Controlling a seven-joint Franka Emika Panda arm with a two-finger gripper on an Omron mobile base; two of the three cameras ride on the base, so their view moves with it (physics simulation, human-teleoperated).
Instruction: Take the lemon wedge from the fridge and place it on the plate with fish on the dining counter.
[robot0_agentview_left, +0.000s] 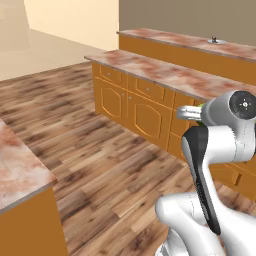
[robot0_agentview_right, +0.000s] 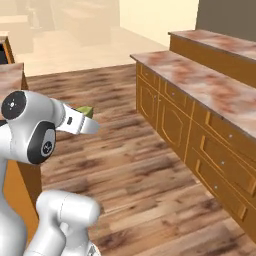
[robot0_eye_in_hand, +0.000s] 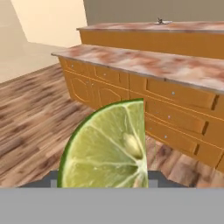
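Lemon wedge up close in hand view, cut face toward camera, green rind along curved edge, pale pip near centre; sits right at the hand, low in that view, between the dark tips; also seen as a small yellow-green bit at the hand's front in right base view; a green sliver at the hand in left base view.

Handling, judged: very light; soft wet flesh, firmer rind; probably slippery on cut faces; squeezes and deforms if pinched hard; best taken across the two flat cut sides or rind-to-flesh near the thick middle, not at the thin point; gentle release likely enough, no drop from height.

Hand: jaws part-way apart, closed onto the wedge, wedge carried in air well above the wood floor; nothing else touched; arm folded close over the base.

Surroundings: long desk with orange drawer and door fronts and marbled reddish-cream top ahead, well apart from the hand; second, higher marbled desk behind it, with a small dark fitting, too small to tell; corner of another marbled desk near left in left base view.

Stage, judged: wedge in transit, placing step not yet done.
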